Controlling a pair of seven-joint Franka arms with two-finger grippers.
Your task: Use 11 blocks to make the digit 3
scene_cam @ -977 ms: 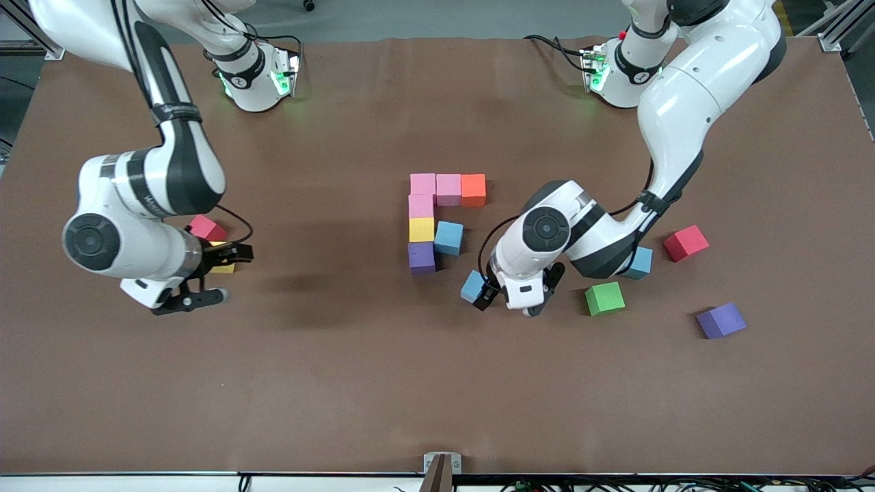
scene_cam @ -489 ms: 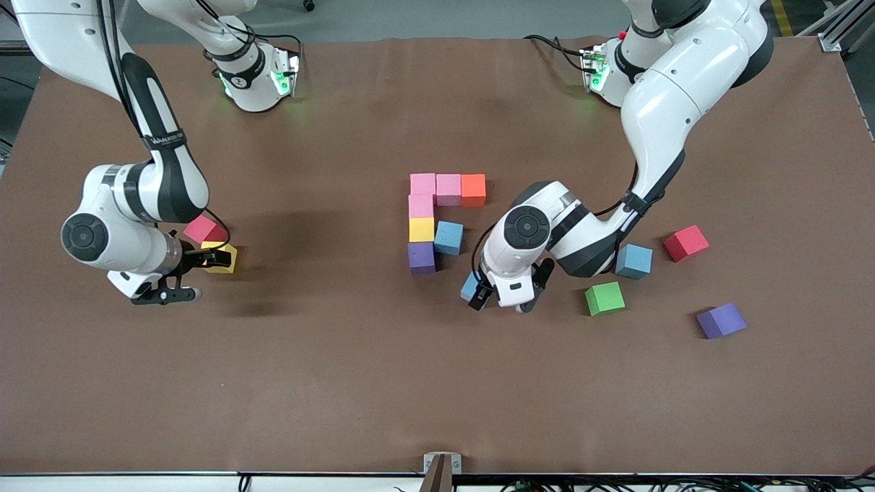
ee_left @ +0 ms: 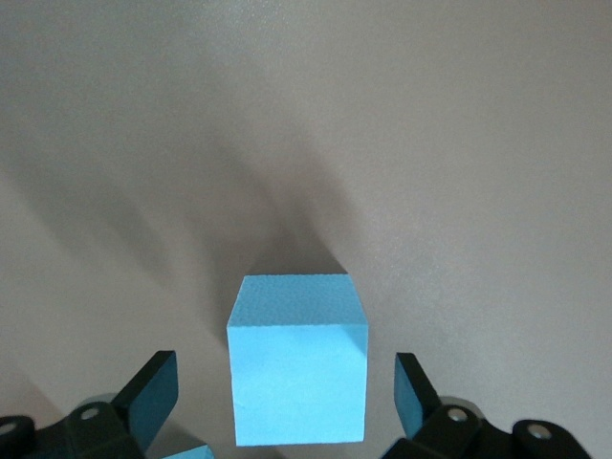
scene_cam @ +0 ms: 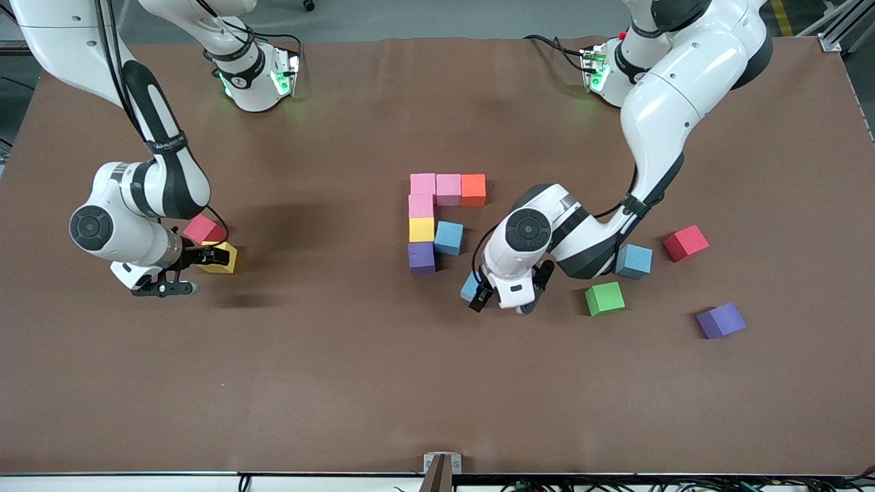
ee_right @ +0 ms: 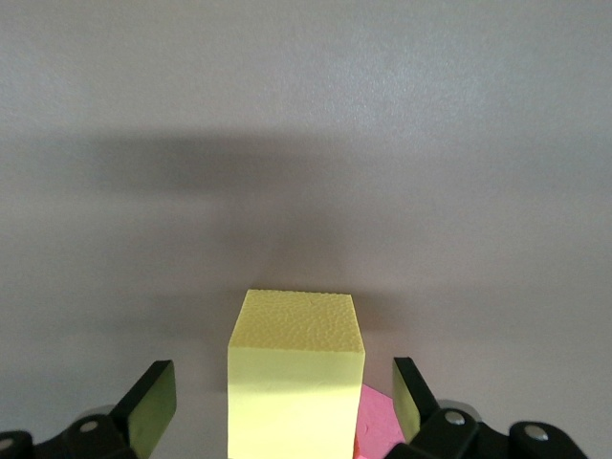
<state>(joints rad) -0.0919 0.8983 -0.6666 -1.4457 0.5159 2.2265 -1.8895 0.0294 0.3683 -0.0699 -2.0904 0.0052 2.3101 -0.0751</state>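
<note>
Partial figure sat mid-table, slightly toward the base edge: three pink cubes [scene_cam: 435,190] and an orange cube [scene_cam: 473,190] formed the top arm and start of the column, w/ a yellow cube [scene_cam: 422,229] and purple cube [scene_cam: 422,257] continuing the column toward the front edge, and a blue cube [scene_cam: 448,238] touching the yellow as the start of the middle arm. Seven were placed, so roughly four were left to add. Left gripper [scene_cam: 497,295] was down near the table just front of the figure, fingers [ee_left: 148,397] spread either side of a loose blue cube [ee_left: 298,359] w/ gaps showing on both sides, so no grip yet; prob. that cube was meant to finish the middle arm, hence the pick so close by. Right gripper [scene_cam: 195,270] was at the right arm's end of the table, fingers [ee_right: 153,402] likewise spread around a second yellow cube [ee_right: 295,373], not pinching; a red cube [scene_cam: 203,229] lay just beside it, apparently touching, so closing might nudge it. Toward the left arm's end lay another blue cube [scene_cam: 634,261], a green cube [scene_cam: 604,298], a second red cube [scene_cam: 685,243] and a second purple cube [scene_cam: 721,320], scattered apart as stock.
</note>
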